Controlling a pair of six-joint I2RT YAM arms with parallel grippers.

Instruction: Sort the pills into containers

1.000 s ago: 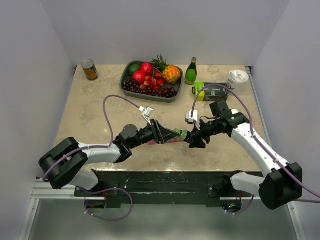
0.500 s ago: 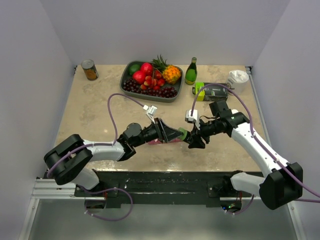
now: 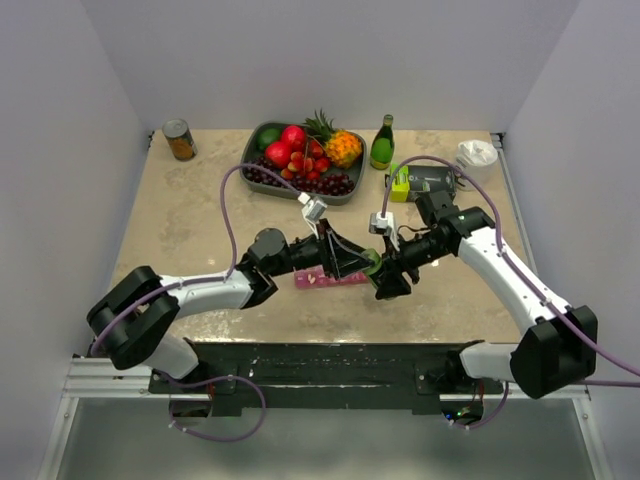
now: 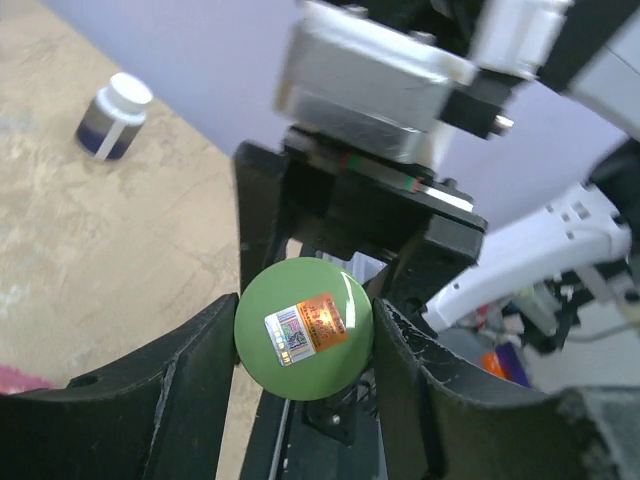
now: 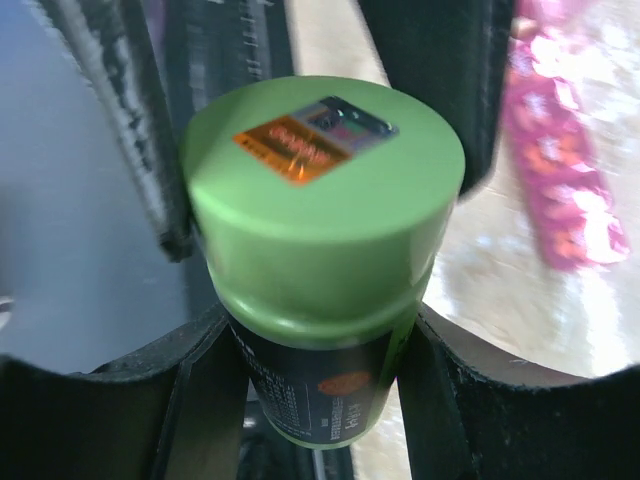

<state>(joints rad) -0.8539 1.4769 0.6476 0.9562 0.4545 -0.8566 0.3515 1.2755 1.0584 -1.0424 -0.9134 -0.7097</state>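
Beige stone-look desk boxed in by plain white walls, with the two arms meeting nose to nose over the middle of it. The right end effector is pinching the dark body of a small bottle, fingers pressed against both sides. The left end effector is closed around the bottle's green cap, with a finger touching each side of it. My read is that one arm braces the bottle while the other twists the cap off, and that's why it's held up in the air between them rather than sitting on the desk. The cap is on for now, but some pills are already out in the organizer.

The pill organizer lies flat on the desk near the middle, a bit toward the near edge, just under the left end effector and partly hidden by it. It's a long, narrow pink strip, see-through-ish. It's blurry in the right wrist view, so I can't tell if any lids are open.
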